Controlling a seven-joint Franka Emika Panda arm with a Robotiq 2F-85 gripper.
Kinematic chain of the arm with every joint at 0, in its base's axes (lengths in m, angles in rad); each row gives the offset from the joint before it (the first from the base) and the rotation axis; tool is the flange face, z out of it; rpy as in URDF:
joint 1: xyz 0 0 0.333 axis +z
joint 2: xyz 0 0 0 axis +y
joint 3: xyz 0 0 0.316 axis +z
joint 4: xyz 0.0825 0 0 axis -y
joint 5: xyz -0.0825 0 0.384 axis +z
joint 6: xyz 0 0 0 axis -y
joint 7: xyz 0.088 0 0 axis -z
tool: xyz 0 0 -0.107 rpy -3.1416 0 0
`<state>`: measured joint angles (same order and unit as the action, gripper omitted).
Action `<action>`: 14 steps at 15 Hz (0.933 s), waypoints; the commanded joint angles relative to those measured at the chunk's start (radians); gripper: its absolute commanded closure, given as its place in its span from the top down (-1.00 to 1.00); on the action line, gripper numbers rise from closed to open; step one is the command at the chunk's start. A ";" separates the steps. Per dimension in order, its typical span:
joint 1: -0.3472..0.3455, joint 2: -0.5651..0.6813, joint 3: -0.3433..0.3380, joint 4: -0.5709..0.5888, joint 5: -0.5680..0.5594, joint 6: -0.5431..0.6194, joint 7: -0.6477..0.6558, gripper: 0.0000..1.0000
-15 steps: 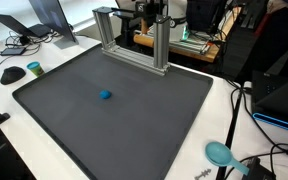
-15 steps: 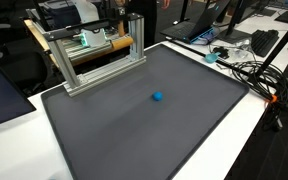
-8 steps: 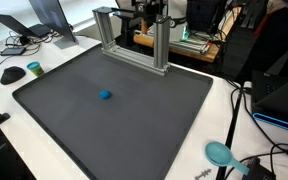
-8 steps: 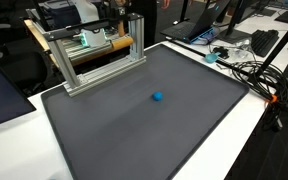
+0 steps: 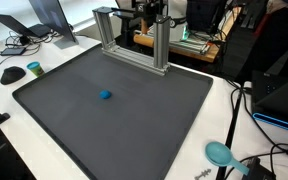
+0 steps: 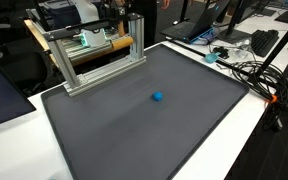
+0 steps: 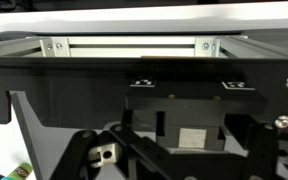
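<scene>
1 small blue piece (image 5: 105, 96) near the middle of the dark mat (image 5: 174, 120), well apart from the gripper (image 5: 156, 14) up behind the metal frame (image 5: 132, 42) at the mat's far edge. No clear long axis. Fingers wide apart.

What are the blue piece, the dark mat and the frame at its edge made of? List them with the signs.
Blue piece: likely plastic or foam; even matte blue, too small to tell more.
Dark mat: seemingly rubber or fabric; flat, dull grey, no glare.
Frame: apparently aluminium extrusion; silvery, straight square bars.
</scene>
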<state>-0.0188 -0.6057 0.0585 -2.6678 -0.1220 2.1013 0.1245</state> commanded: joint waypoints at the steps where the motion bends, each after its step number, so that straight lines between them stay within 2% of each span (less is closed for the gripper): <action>1: 0.010 0.004 -0.016 0.001 0.028 -0.004 -0.018 0.25; 2: 0.009 0.004 -0.015 0.002 0.027 -0.005 -0.015 0.07; 5: 0.015 0.003 -0.010 0.005 0.037 -0.012 -0.012 -0.28; 10: 0.012 0.001 -0.009 0.002 0.031 -0.018 -0.013 -0.28; 11: 0.011 0.000 -0.012 -0.001 0.030 -0.020 -0.016 0.09; 12: 0.011 -0.002 -0.015 -0.004 0.031 -0.019 -0.021 0.24; 14: 0.010 -0.005 -0.022 -0.009 0.034 -0.020 -0.026 0.35</action>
<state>-0.0103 -0.6064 0.0536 -2.6664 -0.1031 2.0992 0.1244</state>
